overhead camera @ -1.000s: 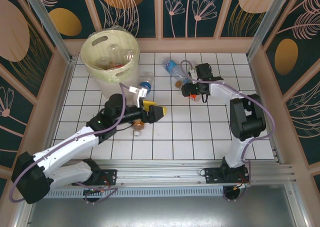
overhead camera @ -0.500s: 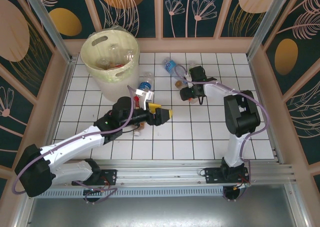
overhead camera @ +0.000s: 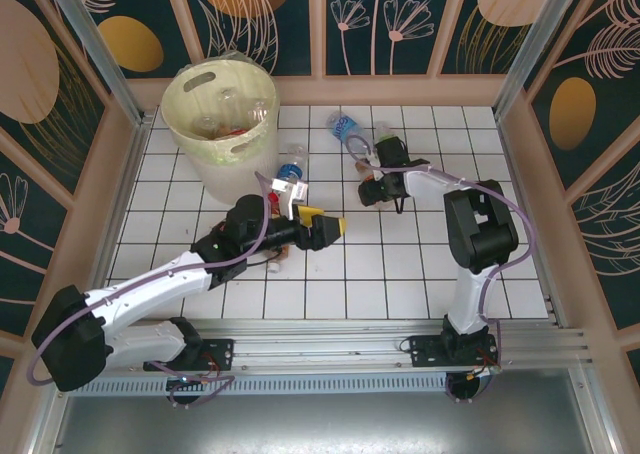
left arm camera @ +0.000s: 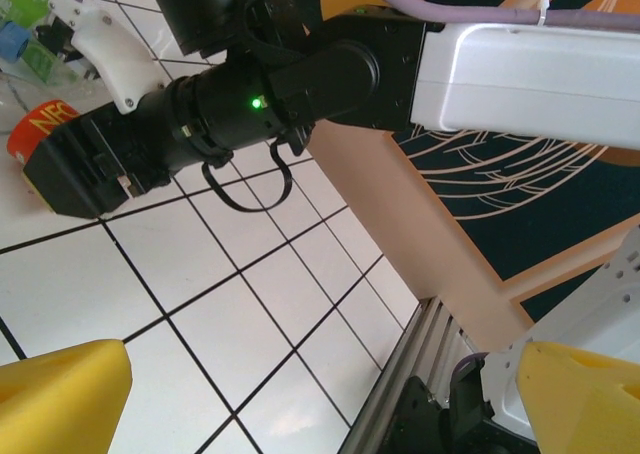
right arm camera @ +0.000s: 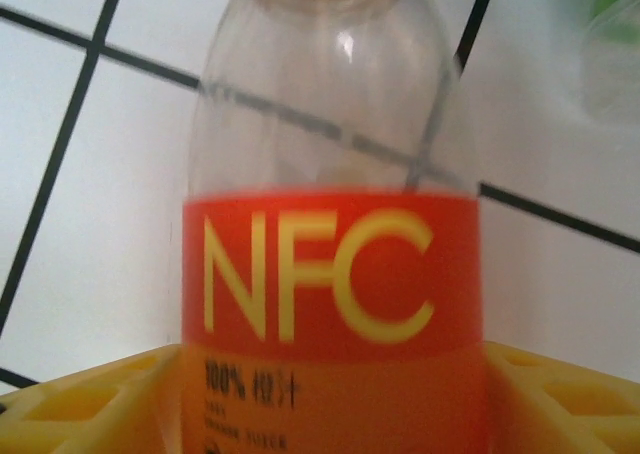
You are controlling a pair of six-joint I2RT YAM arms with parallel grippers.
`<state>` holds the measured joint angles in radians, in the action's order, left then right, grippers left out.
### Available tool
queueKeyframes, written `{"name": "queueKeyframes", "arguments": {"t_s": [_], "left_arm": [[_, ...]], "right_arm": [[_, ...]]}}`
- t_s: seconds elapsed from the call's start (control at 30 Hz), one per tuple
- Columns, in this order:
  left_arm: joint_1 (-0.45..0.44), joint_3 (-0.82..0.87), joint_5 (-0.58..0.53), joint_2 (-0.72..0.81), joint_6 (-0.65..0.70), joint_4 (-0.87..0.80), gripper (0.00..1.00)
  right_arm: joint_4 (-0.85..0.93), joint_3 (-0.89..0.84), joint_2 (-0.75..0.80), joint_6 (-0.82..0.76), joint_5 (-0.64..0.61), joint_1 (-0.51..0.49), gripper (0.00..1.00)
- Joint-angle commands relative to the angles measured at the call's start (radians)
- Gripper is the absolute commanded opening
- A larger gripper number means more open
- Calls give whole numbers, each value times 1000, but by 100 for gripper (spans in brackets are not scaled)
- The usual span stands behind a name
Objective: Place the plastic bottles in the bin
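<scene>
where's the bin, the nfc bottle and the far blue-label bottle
bin [overhead camera: 225,162], top external view, front outer wall
nfc bottle [right arm camera: 320,274], right wrist view, red label
far blue-label bottle [overhead camera: 343,127], top external view, blue label

The left arm [overhead camera: 150,294] reaches diagonally forward and to the right from its base, well above the table [overhead camera: 400,264]. Its wrist is turned so that the left gripper [overhead camera: 325,226] points right, with its yellow fingers [left arm camera: 60,399] spread wide. The right arm [overhead camera: 478,239] rises from its base, folds at the elbow and stretches left, with the right gripper [overhead camera: 372,190] low at the table. Its yellow fingers [right arm camera: 85,404] flank a bottle [right arm camera: 330,274] on both sides; whether they already press on it is hard to tell.
</scene>
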<state>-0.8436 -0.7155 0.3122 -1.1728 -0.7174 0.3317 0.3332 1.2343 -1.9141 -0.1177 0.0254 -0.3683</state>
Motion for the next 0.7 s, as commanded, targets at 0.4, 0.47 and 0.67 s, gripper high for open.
{"name": "queueKeyframes", "arguments": {"t_s": [0.4,0.47,0.67], "left_arm": [[-5,44,-44,10,-48,59,98],[-6,53,-68,13,-68,65,99],[-6,101,-125,15,-161,126,98]], "right_arm": [[-36,-104,114,59,39,-32,57],[-53,-138,176,82,72,-36,57],[-115,-246,401,151,248,-53,57]]}}
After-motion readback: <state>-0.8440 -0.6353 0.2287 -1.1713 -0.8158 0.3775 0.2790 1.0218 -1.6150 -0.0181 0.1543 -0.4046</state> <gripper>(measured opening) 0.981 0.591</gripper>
